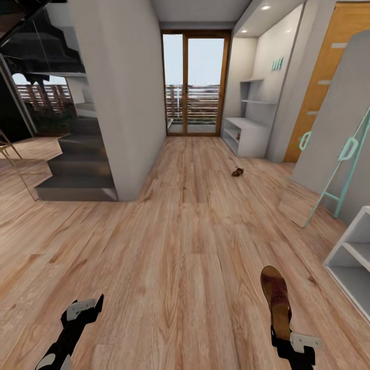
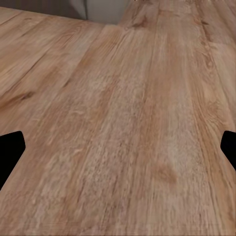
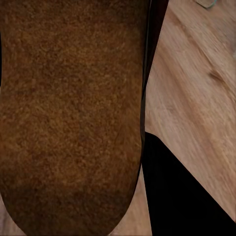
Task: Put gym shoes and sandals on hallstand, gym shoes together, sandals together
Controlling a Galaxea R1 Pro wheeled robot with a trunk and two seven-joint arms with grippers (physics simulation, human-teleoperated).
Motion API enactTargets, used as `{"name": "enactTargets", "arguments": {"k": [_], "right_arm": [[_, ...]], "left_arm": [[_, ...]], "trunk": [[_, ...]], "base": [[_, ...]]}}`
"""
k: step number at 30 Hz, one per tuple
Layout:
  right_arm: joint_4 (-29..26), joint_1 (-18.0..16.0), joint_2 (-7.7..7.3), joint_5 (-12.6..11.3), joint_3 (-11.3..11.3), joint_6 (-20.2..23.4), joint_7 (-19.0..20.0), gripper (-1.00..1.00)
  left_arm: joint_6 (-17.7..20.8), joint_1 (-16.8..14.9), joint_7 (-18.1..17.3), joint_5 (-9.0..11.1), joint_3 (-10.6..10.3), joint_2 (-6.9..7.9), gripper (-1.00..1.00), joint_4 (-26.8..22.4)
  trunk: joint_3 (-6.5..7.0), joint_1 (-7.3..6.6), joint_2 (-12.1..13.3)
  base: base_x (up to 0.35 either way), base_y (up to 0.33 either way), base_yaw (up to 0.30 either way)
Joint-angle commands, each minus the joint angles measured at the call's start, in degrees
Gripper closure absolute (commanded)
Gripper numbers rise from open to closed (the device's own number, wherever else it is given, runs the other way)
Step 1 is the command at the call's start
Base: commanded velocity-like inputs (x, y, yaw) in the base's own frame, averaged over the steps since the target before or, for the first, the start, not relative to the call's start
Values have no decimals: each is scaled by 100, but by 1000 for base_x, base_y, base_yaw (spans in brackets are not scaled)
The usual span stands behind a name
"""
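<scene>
We carry one sandal in the right gripper, pinched at its heel end, toe pointing ahead; we should keep it level and steer toward the hallstand at the far right. The left gripper hangs spread and empty over the corridor floor. The other sandal lies on the floor before the hallstand, near our path. A mint-framed mirror stands at right.

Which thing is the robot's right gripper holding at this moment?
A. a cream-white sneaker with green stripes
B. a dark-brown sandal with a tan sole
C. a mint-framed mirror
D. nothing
B: in the head view the right gripper is closed on the heel end of a dark-brown sandal with a tan sole, held above the light-brown wood plank floor.
</scene>
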Motion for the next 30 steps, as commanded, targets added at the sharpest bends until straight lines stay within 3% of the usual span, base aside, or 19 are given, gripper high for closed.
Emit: {"name": "enactTargets", "arguments": {"k": [1,30], "right_arm": [[2,-4,-2,-60,23,-18,5,100],[2,-3,-2,-60,23,-18,5,100]], "left_arm": [[-24,-7,-34,-58,48,-8,-100,4],[-16,-8,-17,-60,50,-5,-100,4]], "trunk": [[-5,2,-2],[-5,2,-2]], "base": [[338,0,0],[338,0,0]]}}
